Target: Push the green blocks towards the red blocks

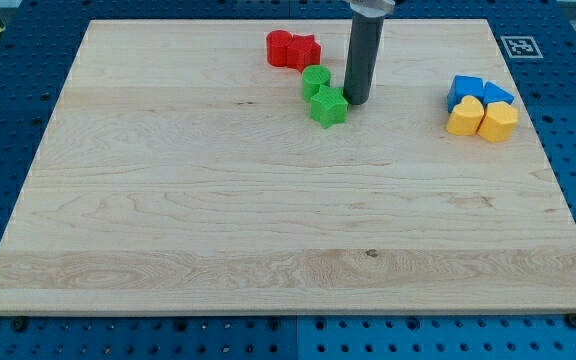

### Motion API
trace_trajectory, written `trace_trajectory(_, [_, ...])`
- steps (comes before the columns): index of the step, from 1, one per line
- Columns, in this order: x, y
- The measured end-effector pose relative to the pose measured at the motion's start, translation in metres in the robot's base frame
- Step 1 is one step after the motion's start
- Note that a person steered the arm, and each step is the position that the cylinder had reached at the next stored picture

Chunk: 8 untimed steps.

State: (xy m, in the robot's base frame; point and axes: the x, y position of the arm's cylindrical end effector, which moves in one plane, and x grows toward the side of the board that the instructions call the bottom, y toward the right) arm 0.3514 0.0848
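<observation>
Two red blocks (292, 49) sit together near the view's top, left of centre. A green round block (315, 81) lies just below and right of them, with a small gap to them. A green star-like block (328, 105) touches it on its lower right. My tip (355, 101) stands right beside the green star-like block, on its right side, touching or almost touching it. The dark rod rises from there to the top edge of the view.
Two blue blocks (473, 91) and two yellow blocks (483, 119) are clustered at the view's right. The wooden board (268, 220) lies on a blue perforated table. A black-and-white marker (519, 46) sits at the board's top right corner.
</observation>
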Motion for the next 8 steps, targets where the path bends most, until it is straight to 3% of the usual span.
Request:
trace_trajectory(2, [0.016,0.019])
trace_trajectory(5, [0.103,0.021])
trace_trajectory(8, [0.101,0.021])
